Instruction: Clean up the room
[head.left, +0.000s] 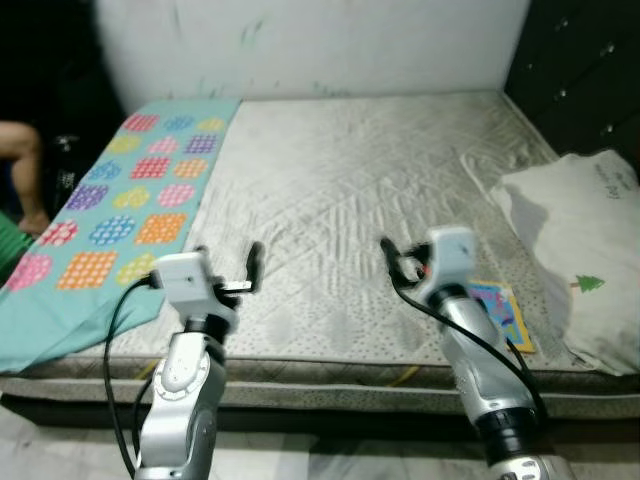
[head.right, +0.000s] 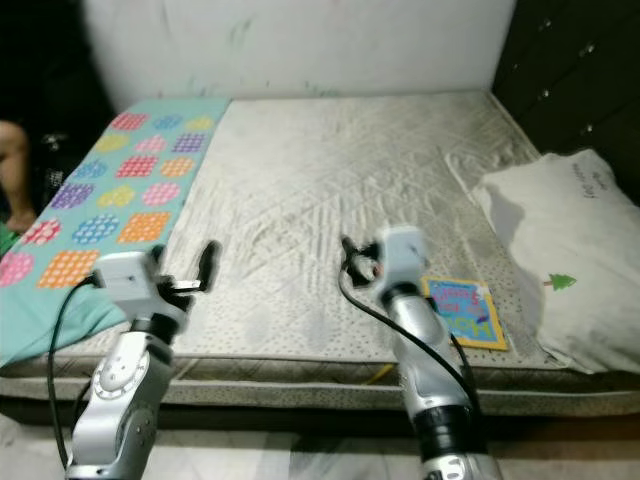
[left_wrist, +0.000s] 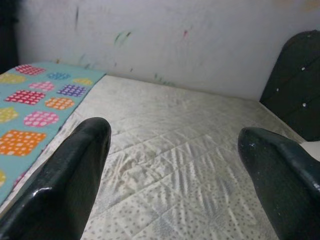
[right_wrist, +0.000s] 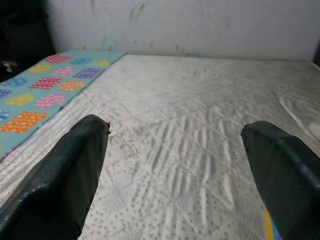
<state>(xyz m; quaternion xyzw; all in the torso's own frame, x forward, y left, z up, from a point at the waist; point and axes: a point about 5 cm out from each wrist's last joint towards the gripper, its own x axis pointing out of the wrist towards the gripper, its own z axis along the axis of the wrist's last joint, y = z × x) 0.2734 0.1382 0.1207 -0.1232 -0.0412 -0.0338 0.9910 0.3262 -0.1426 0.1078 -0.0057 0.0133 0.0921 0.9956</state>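
A bare quilted mattress (head.left: 350, 170) lies before me. A teal blanket (head.left: 120, 210) with coloured squares covers its left side. A white pillow (head.left: 580, 240) rests at the right edge. A small colourful book (head.left: 500, 312) lies near the front right, just beside my right arm. My left gripper (head.left: 228, 262) hovers open over the front left of the mattress, next to the blanket's edge. My right gripper (head.left: 395, 262) is open over the front middle, left of the book. In both wrist views the fingers (left_wrist: 75, 170) (right_wrist: 70, 165) stand wide apart with nothing between them.
A white marked wall stands behind the bed. A dark padded headboard (head.left: 580, 70) rises at the right. A person's limb (head.left: 20, 160) shows at the far left beside the bed. The mattress's front edge (head.left: 330, 375) is close below my arms.
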